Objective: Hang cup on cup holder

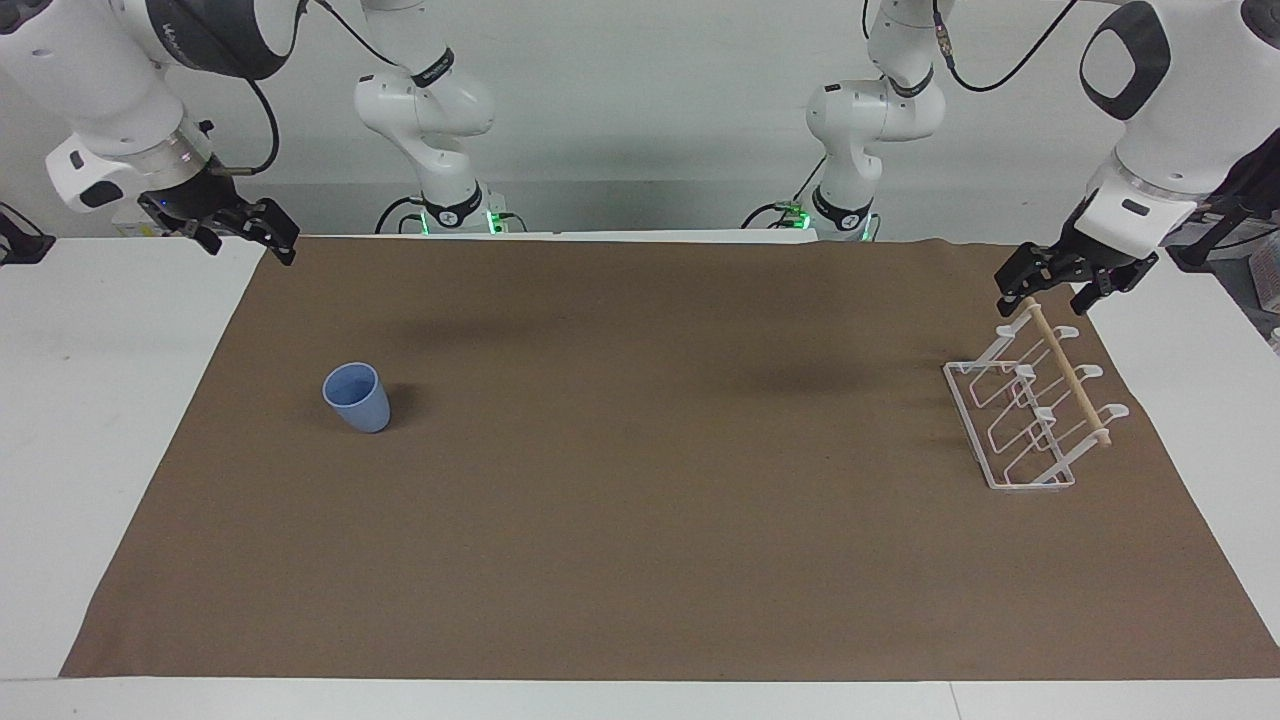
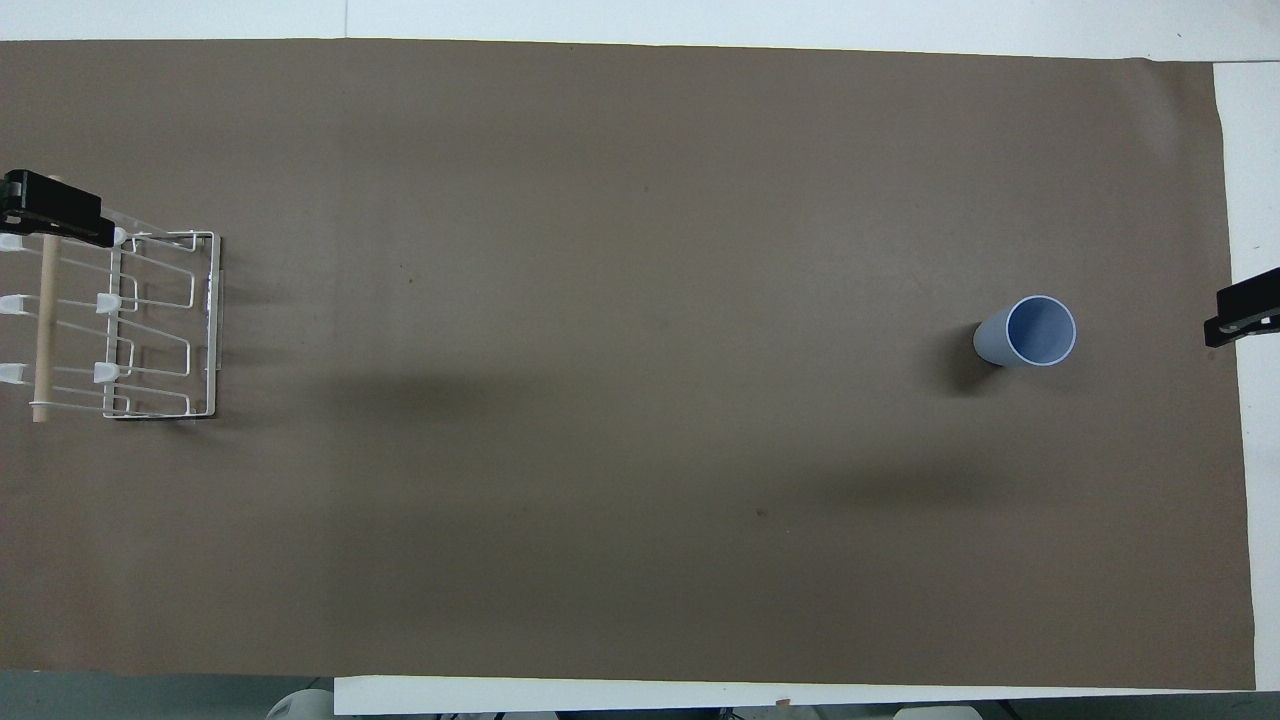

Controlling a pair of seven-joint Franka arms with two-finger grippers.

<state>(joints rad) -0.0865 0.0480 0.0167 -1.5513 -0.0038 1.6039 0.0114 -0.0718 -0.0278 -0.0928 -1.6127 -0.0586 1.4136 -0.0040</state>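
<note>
The light-blue cup (image 1: 357,397) stands upright, mouth up, on the brown mat toward the right arm's end of the table; it also shows in the overhead view (image 2: 1030,332). The white wire cup holder (image 1: 1030,410) with its wooden dowel (image 1: 1068,373) stands toward the left arm's end, also in the overhead view (image 2: 130,325). My left gripper (image 1: 1045,292) hangs open and empty in the air over the dowel's end; only part of it shows in the overhead view (image 2: 50,205). My right gripper (image 1: 252,250) hangs open and empty over the mat's edge, apart from the cup, also at the overhead view's edge (image 2: 1245,310).
The brown mat (image 1: 640,520) covers most of the white table (image 1: 100,400). White table strips lie bare at both ends. Both arm bases stand at the robots' edge of the table.
</note>
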